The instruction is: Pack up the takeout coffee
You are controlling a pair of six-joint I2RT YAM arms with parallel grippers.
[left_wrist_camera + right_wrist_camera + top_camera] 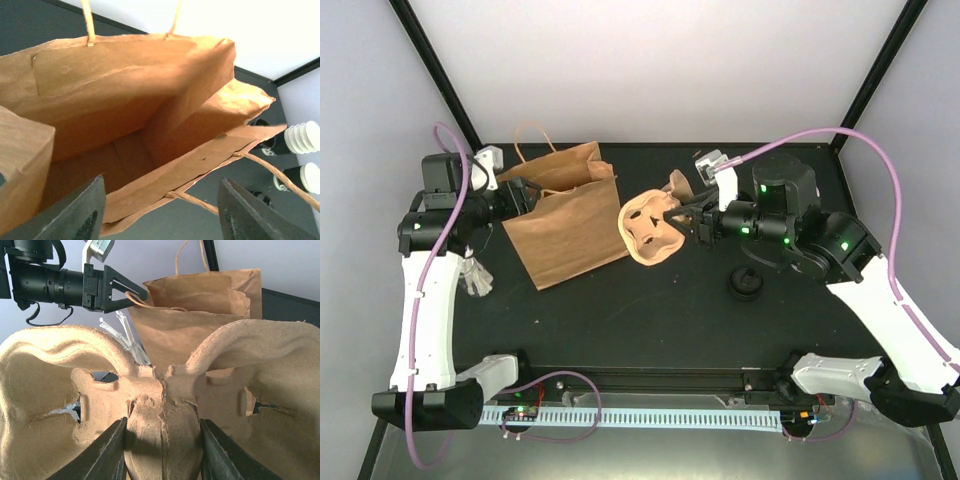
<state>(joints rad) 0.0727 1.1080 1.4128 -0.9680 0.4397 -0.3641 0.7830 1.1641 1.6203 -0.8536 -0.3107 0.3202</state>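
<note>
Paper-walled, the takeout coffee point(299, 178) looks light and crushable; grip gently across the side. Left gripper point(161, 197) gapes at the bag point(125, 90); right gripper point(162, 440) clamps the pulp carrier point(280, 365).

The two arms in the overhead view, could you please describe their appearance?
The left arm and right arm have white links with black joints and bases. A lilac cable loops along each. Small green lights glow on the joints. The fingers are dark and wedge-shaped.
</note>
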